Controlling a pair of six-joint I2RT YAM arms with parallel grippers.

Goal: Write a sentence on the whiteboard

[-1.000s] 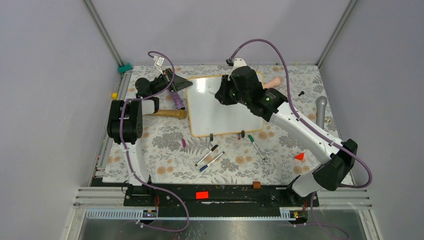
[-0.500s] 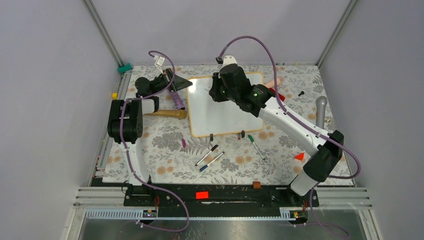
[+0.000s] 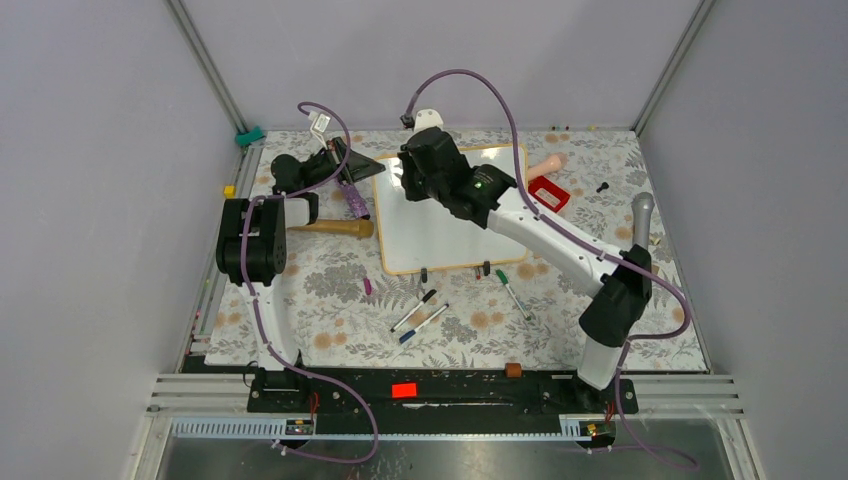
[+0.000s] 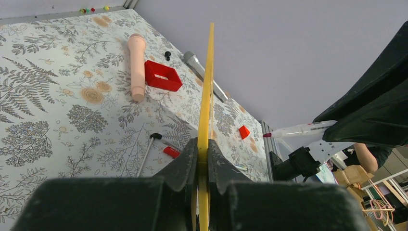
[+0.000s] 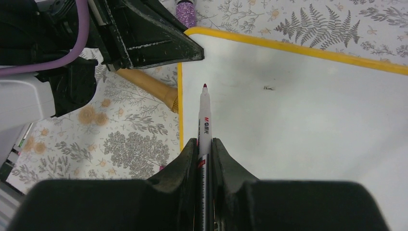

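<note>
Whiteboard: lying flat at the far middle of the desk, left jaws clamping its left frame edge, right jaws gripping a marker whose tip is hanging near the board's far-left corner; no sentence is showing yet. Risk, as judged: pressing down may be twisting the marker in its thin pinch, and a weak clamp would be letting the board slide. Whether the tip is touching the surface is not showing, and the right arm is covering part of the board from above
</note>
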